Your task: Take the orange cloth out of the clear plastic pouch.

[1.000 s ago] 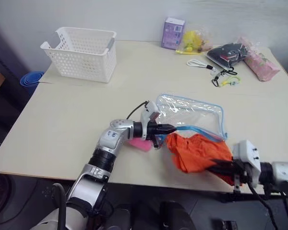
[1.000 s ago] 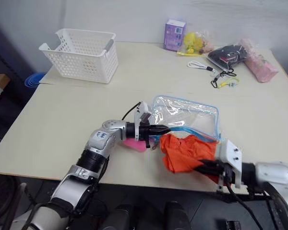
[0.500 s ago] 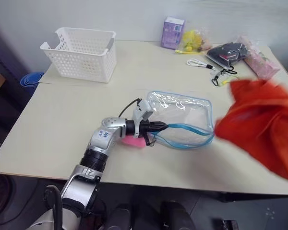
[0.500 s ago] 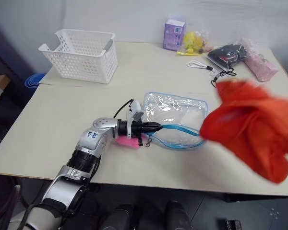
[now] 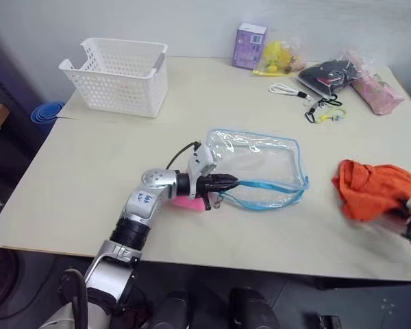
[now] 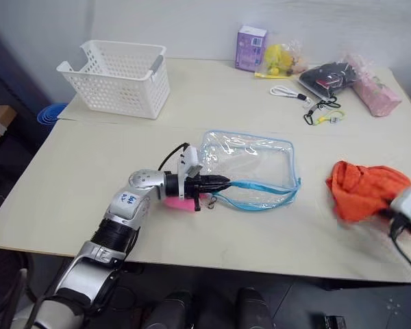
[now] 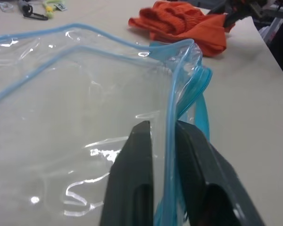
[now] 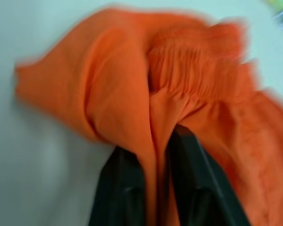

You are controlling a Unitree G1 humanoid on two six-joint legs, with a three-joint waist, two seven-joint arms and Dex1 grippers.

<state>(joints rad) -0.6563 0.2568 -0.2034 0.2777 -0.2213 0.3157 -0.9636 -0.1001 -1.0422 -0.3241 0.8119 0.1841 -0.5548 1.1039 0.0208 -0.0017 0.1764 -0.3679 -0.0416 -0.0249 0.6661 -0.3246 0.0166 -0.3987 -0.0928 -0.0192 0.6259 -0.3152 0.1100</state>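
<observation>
Orange cloth (image 5: 370, 190) lies bunched on the table (image 5: 96, 171) at my right side, out of the clear plastic pouch (image 5: 260, 164) and well apart from it. My right gripper (image 8: 153, 155) has its two black fingers pinched on a fold of the cloth — fabric runs down between them in the right wrist view. My left gripper (image 7: 161, 141) points across toward the right, its fingers closed on the pouch's blue-edged rim at the mouth; the thin blue edge passes between them. The pouch lies flat near the table's middle, see-through and empty, with a pink plush charm (image 5: 190, 203) just under the left gripper. Farther back stand a white lattice basket (image 5: 120, 74) on the left and a purple box (image 5: 249, 46) — near it, bags of small items.
</observation>
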